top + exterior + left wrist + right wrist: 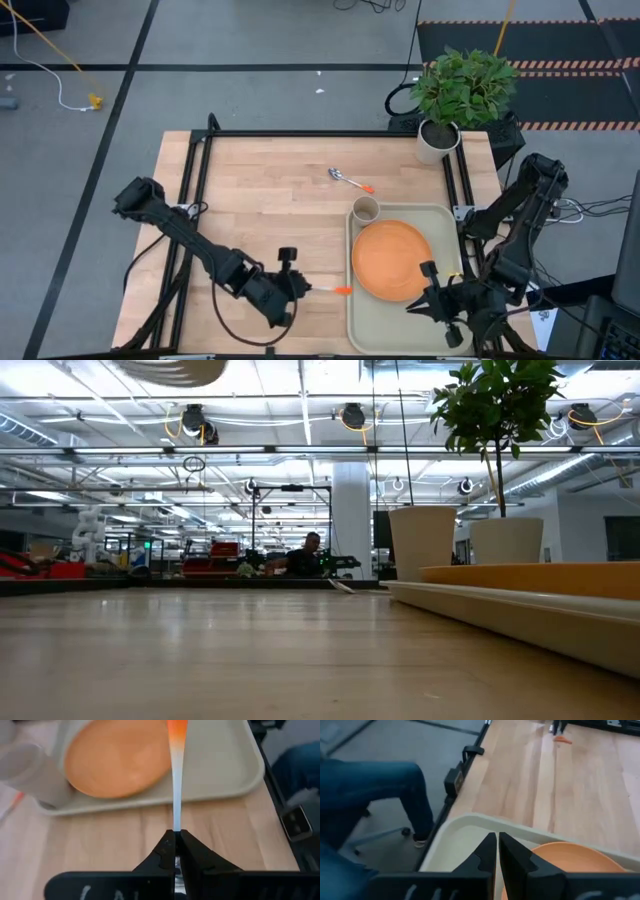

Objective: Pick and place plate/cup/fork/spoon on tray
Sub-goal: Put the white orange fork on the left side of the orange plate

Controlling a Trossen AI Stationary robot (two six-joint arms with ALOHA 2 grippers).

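So I've got the left gripper (297, 287) well above the table near its front edge, fingers pinching the fork (176, 780) by the metal end, orange handle sticking out toward the tray (365, 330). The plate (392, 260) is already sitting on the tray and the cup (366, 209) is in the tray's far corner, just beside the plate. The spoon (350, 181) is out on the table, a bit beyond the tray. The right gripper (441, 304) is moving slowly over the tray's near half, fingers pressed together with nothing in them. My worry: the grip on the fork looks like a thin pinch right at the tip, so it could pivot or slip out if I swing it fast, and the raised tray rim could catch the handle if I come in too low. There's also not much bare tray left, so it might land half on the plate, and the right arm sits close to where I'd drop it. The left wrist view is the only one that really shows the pinch; the high view gives the layout but the fork is tiny there. The low view shows neither gripper, but does show the tray edge, the cup, the plate's edge and the potted plant (462, 95).
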